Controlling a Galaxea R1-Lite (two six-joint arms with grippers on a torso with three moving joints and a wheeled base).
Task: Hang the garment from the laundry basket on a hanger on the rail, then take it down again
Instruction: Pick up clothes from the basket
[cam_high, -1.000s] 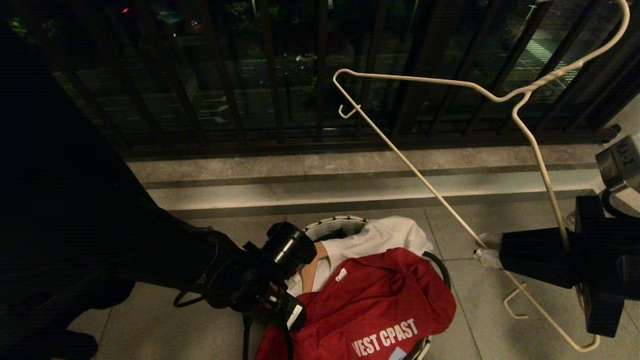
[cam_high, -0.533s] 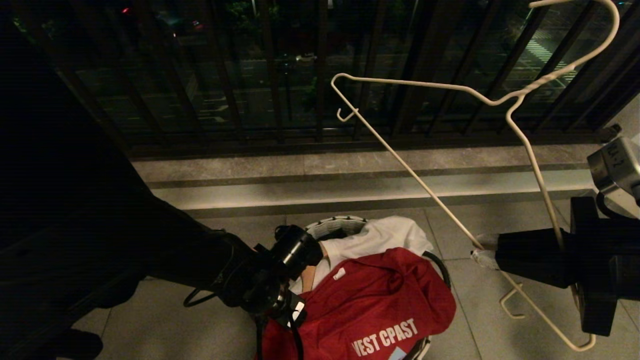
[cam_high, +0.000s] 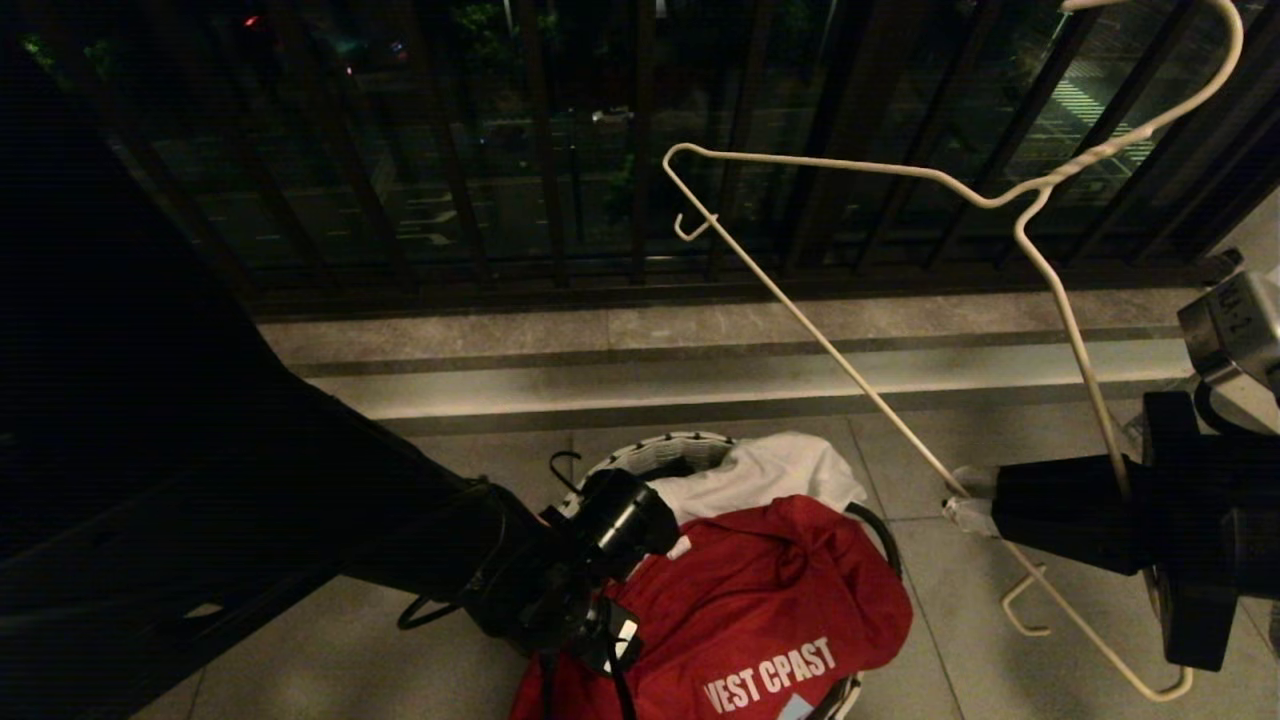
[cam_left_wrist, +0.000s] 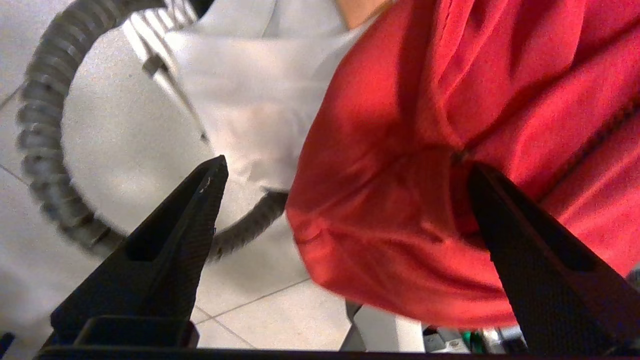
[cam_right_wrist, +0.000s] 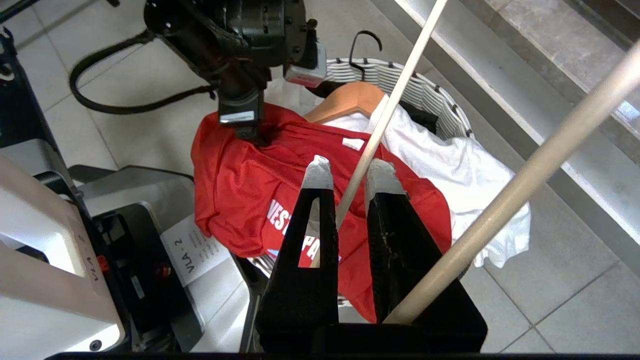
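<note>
Garment (cam_high: 760, 610): red T-shirt heaped on top of the laundry basket (cam_high: 672, 448), spilling over its near rim.
Handling: likely light, limp and creasing; best pinched at a raised fold.
Left gripper (cam_left_wrist: 345, 170): fingers spread wide, empty, straddling the garment's edge.
Right gripper (cam_right_wrist: 347, 172): fingers clamped on the hanger (cam_high: 870, 390), raised beside the basket.

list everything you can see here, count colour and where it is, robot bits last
garment: one, red with white lettering, draped over the basket
white cloth: one, white, in the basket behind the garment
wooden hanger: one, tan, in the basket
laundry basket: one, white woven, on the tiled floor
hanger: one, white wire, held up at right
railing: one, dark bars, behind the ledge
left gripper: one, black, open over the garment's edge
right gripper: one, black, shut on the hanger
</note>
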